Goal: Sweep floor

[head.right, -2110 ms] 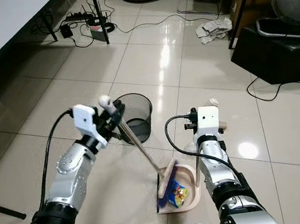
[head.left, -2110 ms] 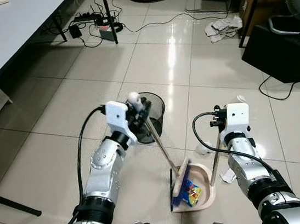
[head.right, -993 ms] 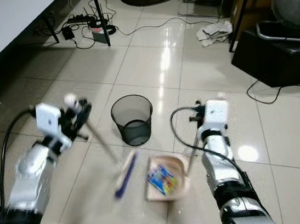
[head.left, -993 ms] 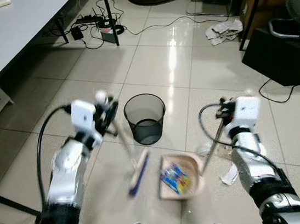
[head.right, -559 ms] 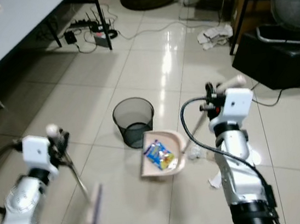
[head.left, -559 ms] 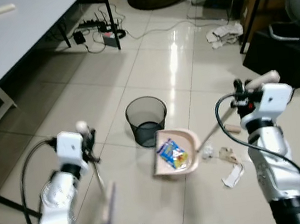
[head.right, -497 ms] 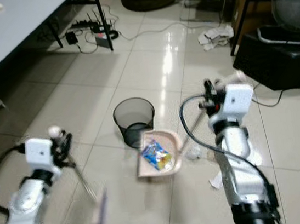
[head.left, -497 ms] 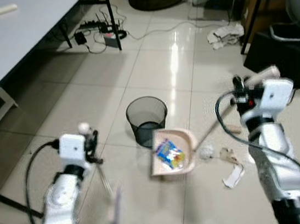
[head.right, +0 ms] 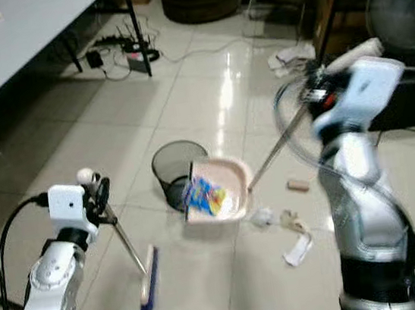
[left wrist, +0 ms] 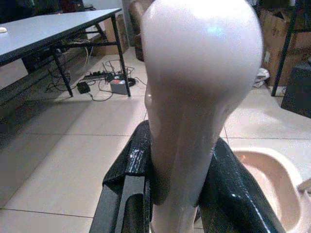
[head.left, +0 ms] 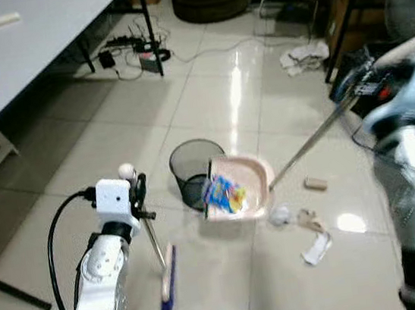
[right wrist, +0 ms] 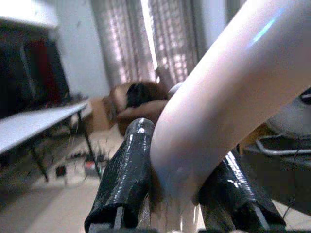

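Between both grippers' clamped fingers (left wrist: 129,174): left holds broom handle (left wrist: 194,116), right dustpan handle (right wrist: 214,121).

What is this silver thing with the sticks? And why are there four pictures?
It is a walking robot doing housework: sweeping the floor. Two pictures come from cameras in its head, looking down at its own silver arms. The other two come from small cameras on its wrists, so you see each pincer's black fingers very close up.

The left pincer is shut on the broom, whose brush rests on the tiles. The right pincer is shut on the long handle of the pink dustpan, lifted and tipped beside the black mesh bin. A colourful wrapper sits in the dustpan.

On the floor lie paper scraps not yet swept. At the left stands a grey table, with cables behind it.
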You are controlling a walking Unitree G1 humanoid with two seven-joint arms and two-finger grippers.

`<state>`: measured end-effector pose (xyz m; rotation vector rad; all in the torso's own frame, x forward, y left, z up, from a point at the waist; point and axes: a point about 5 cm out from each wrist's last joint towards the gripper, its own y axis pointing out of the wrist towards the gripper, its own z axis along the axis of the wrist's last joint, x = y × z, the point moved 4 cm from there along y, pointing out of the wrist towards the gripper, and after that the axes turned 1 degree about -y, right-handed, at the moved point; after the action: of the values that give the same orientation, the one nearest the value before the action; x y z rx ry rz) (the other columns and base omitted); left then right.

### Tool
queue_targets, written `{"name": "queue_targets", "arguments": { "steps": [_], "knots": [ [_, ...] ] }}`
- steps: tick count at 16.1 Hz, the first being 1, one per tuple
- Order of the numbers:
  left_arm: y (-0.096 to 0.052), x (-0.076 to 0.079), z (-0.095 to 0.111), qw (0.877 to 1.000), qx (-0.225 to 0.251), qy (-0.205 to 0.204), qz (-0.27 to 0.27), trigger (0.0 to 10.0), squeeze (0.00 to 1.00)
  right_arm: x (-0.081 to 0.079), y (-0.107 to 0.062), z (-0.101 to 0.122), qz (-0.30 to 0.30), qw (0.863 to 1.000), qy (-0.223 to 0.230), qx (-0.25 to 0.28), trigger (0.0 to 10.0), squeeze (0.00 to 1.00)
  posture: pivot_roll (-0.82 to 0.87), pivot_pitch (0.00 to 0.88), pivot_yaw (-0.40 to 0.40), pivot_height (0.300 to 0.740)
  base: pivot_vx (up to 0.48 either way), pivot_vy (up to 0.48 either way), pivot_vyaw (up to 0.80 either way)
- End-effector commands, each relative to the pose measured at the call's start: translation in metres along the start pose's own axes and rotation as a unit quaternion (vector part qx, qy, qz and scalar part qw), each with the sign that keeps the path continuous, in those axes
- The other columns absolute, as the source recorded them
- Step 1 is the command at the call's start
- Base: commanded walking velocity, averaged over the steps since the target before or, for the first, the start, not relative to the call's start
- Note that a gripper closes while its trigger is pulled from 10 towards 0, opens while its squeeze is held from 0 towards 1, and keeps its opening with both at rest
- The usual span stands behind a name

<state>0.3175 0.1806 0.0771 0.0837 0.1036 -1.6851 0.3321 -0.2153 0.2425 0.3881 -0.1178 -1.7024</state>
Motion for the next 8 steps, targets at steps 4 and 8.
{"name": "queue_targets", "arguments": {
  "steps": [4,8],
  "knots": [
    [0.007,0.002,0.022,0.999,0.03,0.015,-0.002,10.0,0.0,0.006,0.021,0.029,-0.033,0.992,0.112,0.053,10.0,0.0,-0.04,0.0,0.042,0.74,0.0,0.0,0.0],
    [0.002,0.0,0.021,1.0,0.026,0.011,0.006,10.0,0.0,0.008,0.026,0.029,-0.033,0.993,0.106,0.05,10.0,0.0,-0.03,0.0,0.04,0.74,0.232,0.0,0.0]
  ]
}}
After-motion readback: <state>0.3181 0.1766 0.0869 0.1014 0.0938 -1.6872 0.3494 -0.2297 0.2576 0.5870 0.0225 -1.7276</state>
